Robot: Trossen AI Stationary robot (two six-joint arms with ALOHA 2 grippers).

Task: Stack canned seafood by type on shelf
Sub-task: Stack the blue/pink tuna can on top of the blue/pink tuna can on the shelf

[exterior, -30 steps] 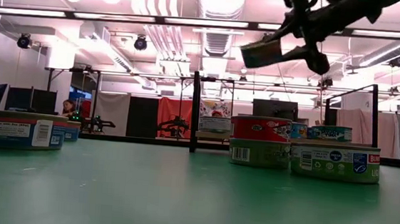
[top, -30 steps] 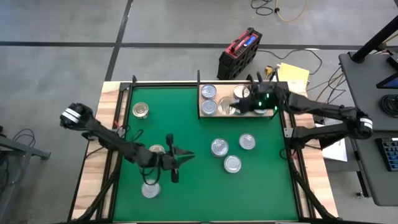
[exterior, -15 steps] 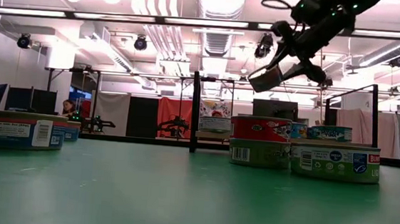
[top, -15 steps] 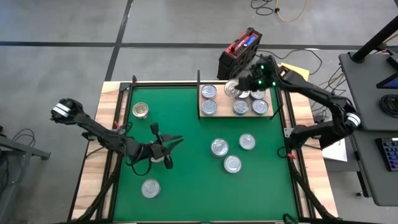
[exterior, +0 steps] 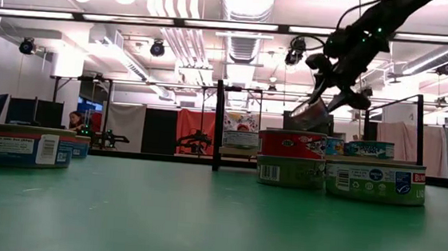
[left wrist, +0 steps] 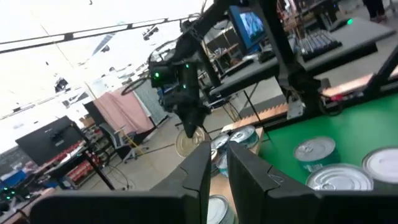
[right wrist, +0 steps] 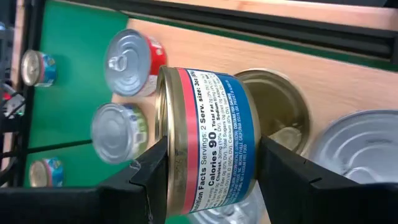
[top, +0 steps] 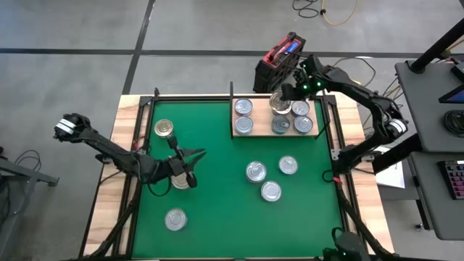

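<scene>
— Silver-lidded tin [top: 279, 103] in the right gripper [top: 281, 100]: it was over the shelf's [top: 315, 133] near edge a second ago, and now it hangs over the far middle, about one o'clock from the table's [top: 217, 217] centre. What does that mean for the job?

— I'd judge this is the placing step, with the tin lined up above a gold-lidded can [right wrist: 273, 112] on the board, perhaps to stack by type.

— And the fingers?

— The right fingers [right wrist: 155, 168] are clamped on the tin's flat ends, one on each side, about half spread. The tin rides clear of the cans below, tilted in the low view.

— The left arm?

— The left gripper [top: 183, 161] has moved from nine o'clock toward ten, fingers [left wrist: 202, 171] nearly together and holding nothing. Three tins [top: 271, 191] lie at four o'clock, one [top: 164, 128] at ten, one [top: 175, 219] at seven, all unsorted.
</scene>
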